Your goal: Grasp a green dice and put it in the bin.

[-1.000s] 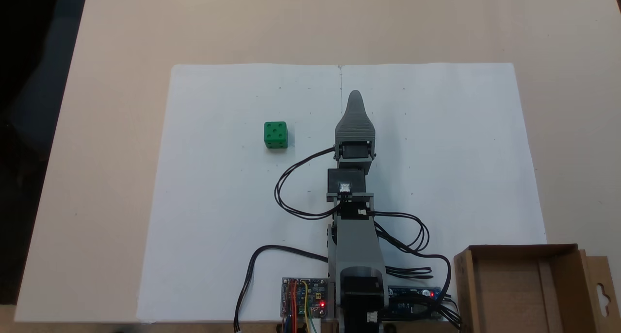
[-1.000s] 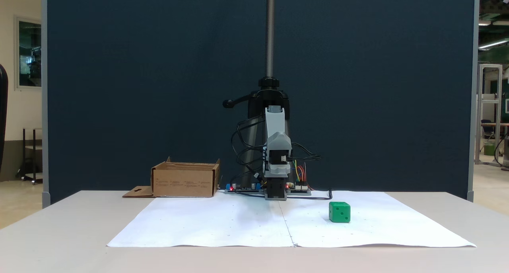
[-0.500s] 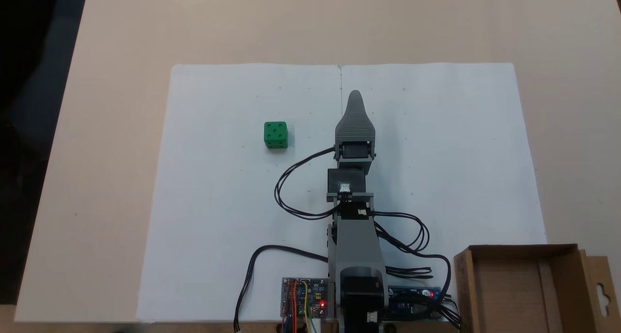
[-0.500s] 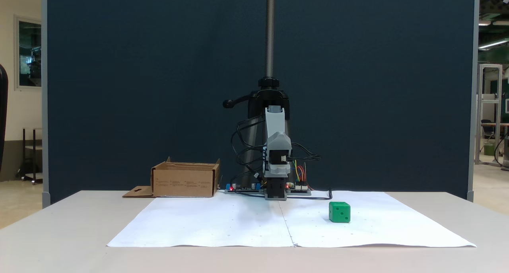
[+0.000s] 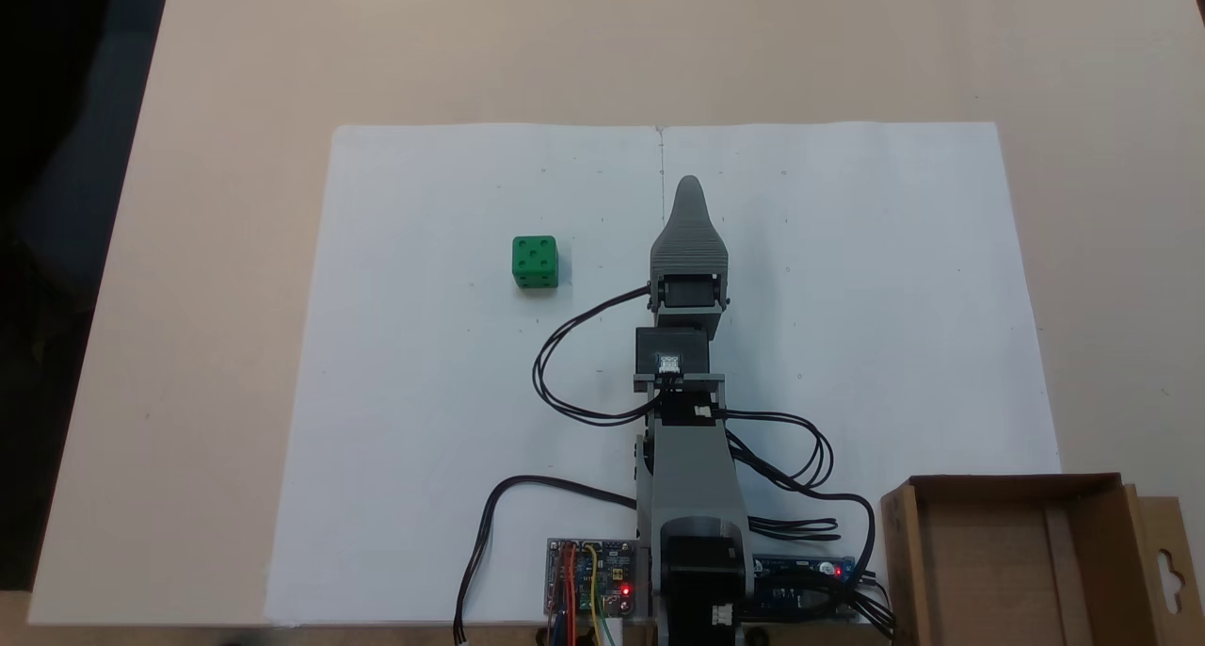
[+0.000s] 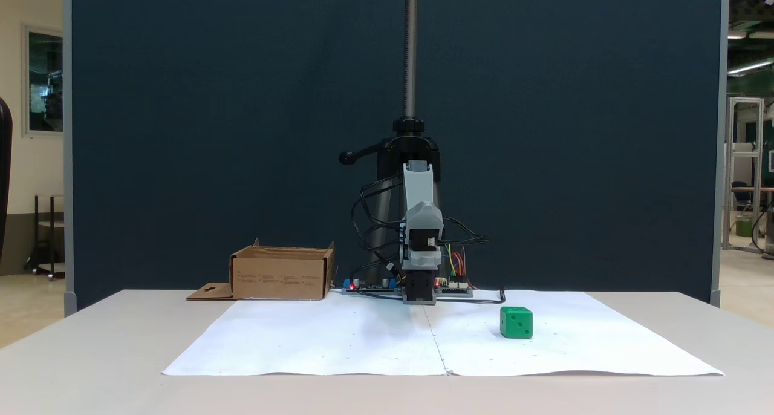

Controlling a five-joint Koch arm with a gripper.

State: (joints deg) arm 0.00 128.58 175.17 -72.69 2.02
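Observation:
The green dice [image 5: 535, 262] rests on the white paper, left of the arm in a fixed view from above and right of it in a front-on fixed view [image 6: 516, 322]. My gripper [image 5: 690, 186] points along the paper's centre seam, well apart from the dice and holding nothing I can see. Its grey ribbed jaw hides the other one, and head-on [image 6: 423, 215] the jaws are not distinguishable. The brown cardboard bin [image 5: 899, 552] stands beside the arm's base, its low wall [image 6: 278, 276] upright, with an inner divider and no contents showing.
White paper [image 5: 847, 250] covers the middle of the beige table. Black cables [image 5: 565, 363] loop beside the arm, and circuit boards [image 5: 593, 575] sit at its base. The bin's flap [image 5: 1167, 561] with a hang-hole lies flat outward. A dark partition [image 6: 181, 130] backs the table.

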